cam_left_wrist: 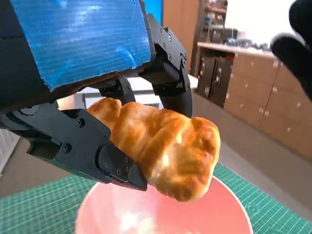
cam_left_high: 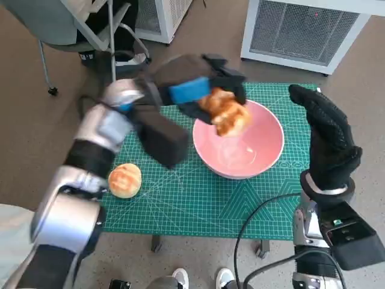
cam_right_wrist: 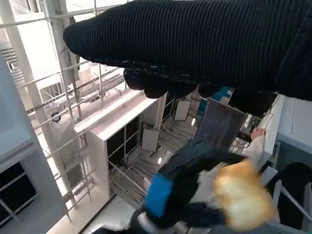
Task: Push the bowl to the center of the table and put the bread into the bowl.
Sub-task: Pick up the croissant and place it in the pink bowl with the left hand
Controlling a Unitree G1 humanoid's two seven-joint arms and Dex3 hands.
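Note:
A pink bowl [cam_left_high: 246,158] sits on the green cutting mat [cam_left_high: 192,198], right of the mat's middle. My left hand [cam_left_high: 195,84] holds a golden croissant-like bread [cam_left_high: 225,112] above the bowl's far left rim. In the left wrist view the black fingers [cam_left_wrist: 83,146] clamp the bread [cam_left_wrist: 165,151] directly over the bowl [cam_left_wrist: 219,214]. A second round bread roll [cam_left_high: 124,179] lies on the mat at the left. My right hand [cam_left_high: 325,129] hovers beside the bowl's right edge, fingers extended, holding nothing. The right wrist view shows the glove [cam_right_wrist: 204,44] and, beyond it, the left hand with the bread [cam_right_wrist: 241,197].
The mat covers a small table; its near edge runs well below the bowl. A white grilled unit [cam_left_high: 304,30] stands on the floor behind the table, and a chair [cam_left_high: 78,24] at the back left. A black cable [cam_left_high: 252,223] loops by my right forearm. Shoes [cam_left_high: 204,278] show at the near edge.

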